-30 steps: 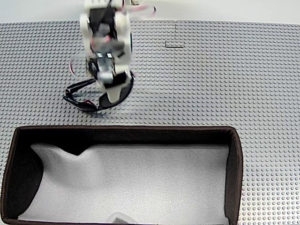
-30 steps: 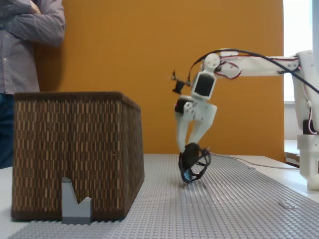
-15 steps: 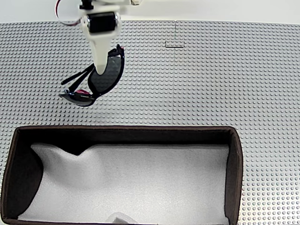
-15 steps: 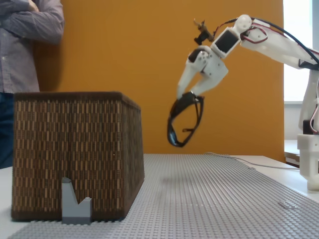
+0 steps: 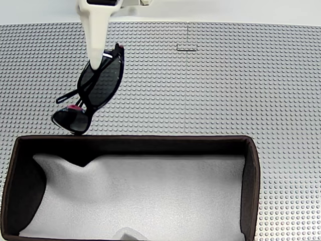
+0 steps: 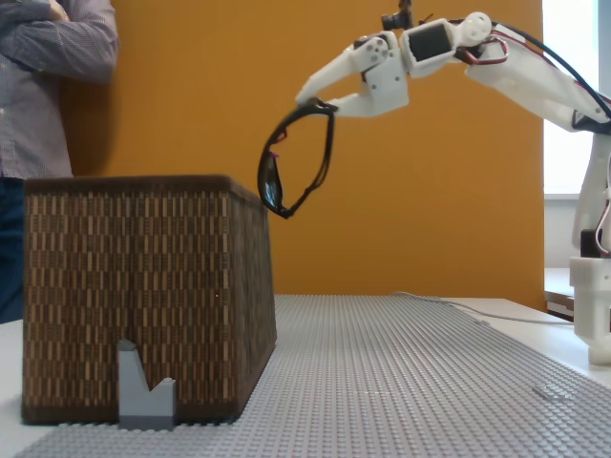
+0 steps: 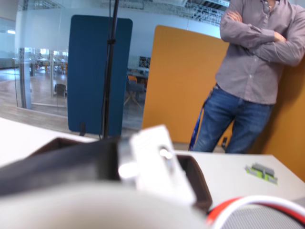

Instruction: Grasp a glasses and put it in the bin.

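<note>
Across the lower half of a fixed view from above, the bin lies open, its white foam bare; a fixed view from the side shows instead its woven wall on the studded grey baseplate, with a person standing behind. That side view alone reveals height: the glasses hang in the air just beside the bin's top edge. Clamped on their frame, the gripper holds them; from above, they sit over the baseplate short of the bin's rim.
</note>
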